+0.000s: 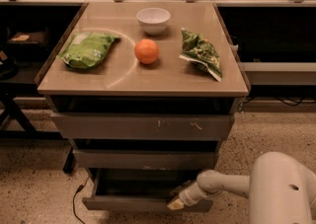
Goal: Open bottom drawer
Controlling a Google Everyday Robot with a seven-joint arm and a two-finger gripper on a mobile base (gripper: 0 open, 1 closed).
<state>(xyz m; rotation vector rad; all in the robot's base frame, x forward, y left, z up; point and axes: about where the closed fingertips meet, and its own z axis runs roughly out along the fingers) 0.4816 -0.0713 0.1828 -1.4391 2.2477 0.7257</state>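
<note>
The bottom drawer point(128, 204) is the lowest and narrowest of three grey-brown drawers under the table. It stands pulled out, and its dark shallow tray shows behind the plain front. My gripper point(177, 203) reaches in from the lower right on a white arm point(224, 183). Its pale tip sits at the top edge of the bottom drawer's front, right of the middle. The mid drawer front point(143, 159) and the scratched top drawer front point(143, 127) are above it.
On the tan tabletop point(163, 82) lie a green bag point(86, 49), an orange point(146, 51), a white bowl point(153, 19) and a green chip bag point(200, 52). A black cable point(75, 203) trails on the speckled floor at the left. Dark shelving flanks the table.
</note>
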